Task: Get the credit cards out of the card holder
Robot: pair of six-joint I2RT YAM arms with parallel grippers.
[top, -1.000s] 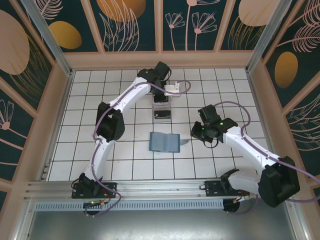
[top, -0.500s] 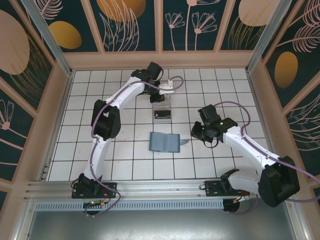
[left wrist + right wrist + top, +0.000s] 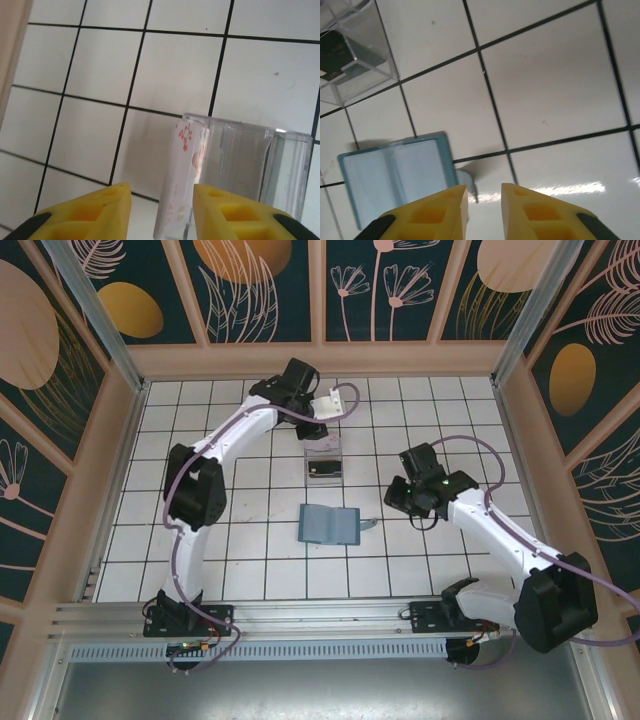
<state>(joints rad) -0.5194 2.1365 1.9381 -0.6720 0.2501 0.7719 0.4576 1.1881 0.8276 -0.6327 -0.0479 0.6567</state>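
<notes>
Seemingly done: pale card (image 3: 181, 187) and dark card (image 3: 335, 51) sit in the clear box (image 3: 323, 452), twelve o'clock of the open card holder (image 3: 329, 525); left pincer (image 3: 161, 202) and right pincer (image 3: 484, 202) released, empty.

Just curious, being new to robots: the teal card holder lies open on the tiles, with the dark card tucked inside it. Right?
Not quite. The teal card holder does lie open on the tiles, but the dark card sits in the clear plastic box, as the right wrist view shows.
</notes>
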